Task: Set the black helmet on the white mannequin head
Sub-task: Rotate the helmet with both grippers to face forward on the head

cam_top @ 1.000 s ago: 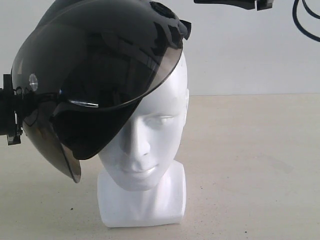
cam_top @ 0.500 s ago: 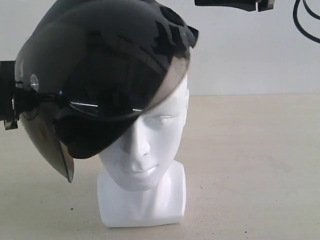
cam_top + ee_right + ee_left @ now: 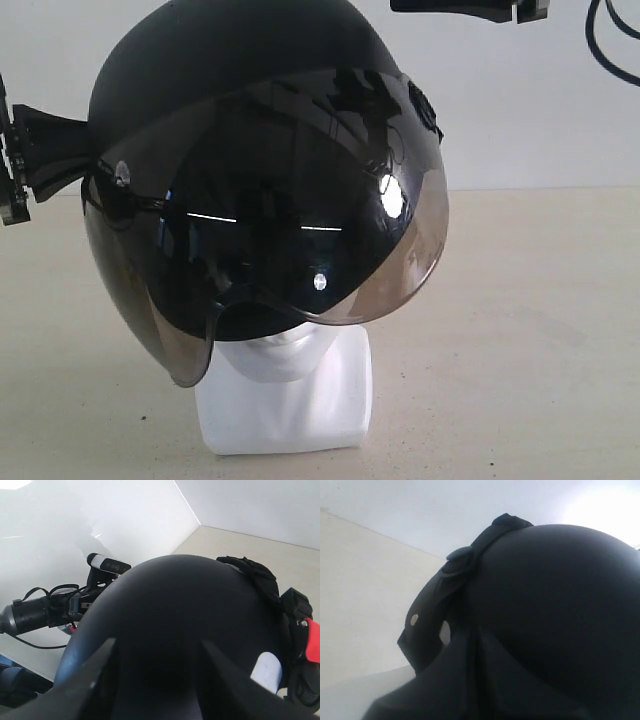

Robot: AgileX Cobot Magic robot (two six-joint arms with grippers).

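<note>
The black helmet [image 3: 230, 90] sits over the white mannequin head [image 3: 285, 400]. Its smoky visor [image 3: 300, 240] hangs in front of the face, so only the chin, neck and blocky base show. My left gripper [image 3: 82, 165] reaches in from the left edge and is shut on the helmet's side edge. The helmet shell [image 3: 555, 615] fills the left wrist view, with the left gripper [image 3: 476, 680] closed at its rim. My right gripper [image 3: 468, 8] hovers at the top, above the helmet. In the right wrist view it [image 3: 157, 672] is open over the dome [image 3: 175, 600] and holds nothing.
The head stands on a beige tabletop [image 3: 520, 330] before a white wall. A black cable [image 3: 608, 45] loops at the top right. The left arm [image 3: 45, 612] shows beyond the helmet in the right wrist view.
The helmet has swung from tilted off to the left to squarely over the head, and its visor has dropped over the face. The left gripper rose with it. The right gripper stayed put.
</note>
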